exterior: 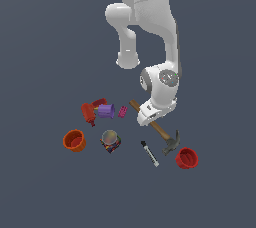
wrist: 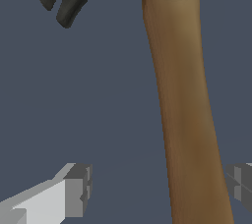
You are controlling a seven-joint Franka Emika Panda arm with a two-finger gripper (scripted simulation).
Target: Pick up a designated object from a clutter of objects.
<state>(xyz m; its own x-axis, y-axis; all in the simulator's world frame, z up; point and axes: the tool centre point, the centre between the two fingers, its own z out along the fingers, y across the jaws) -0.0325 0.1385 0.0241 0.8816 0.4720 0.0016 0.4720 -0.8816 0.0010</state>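
- Hammer [exterior: 160,129] lies flat on the tabletop [exterior: 40,187], with its head beside the red cup [exterior: 187,158].
- Fingers [wrist: 74,191] are spread wide, straddling the wooden handle off-centre; nothing is gripped.
- Recommendation: centre them on the handle before closing.
- Clearance: the marker pen [exterior: 149,153] lies near; the remaining clutter is well apart.

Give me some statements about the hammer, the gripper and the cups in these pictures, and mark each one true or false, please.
1. The hammer has a brown wooden handle. True.
2. The gripper is shut on the handle. False: its fingers stand open, one on each side.
3. The marker pen lies across the hammer. False: it lies apart from it.
4. The red cup sits near the hammer's head. True.
5. The orange cup is stacked in the red cup. False: they sit far apart.
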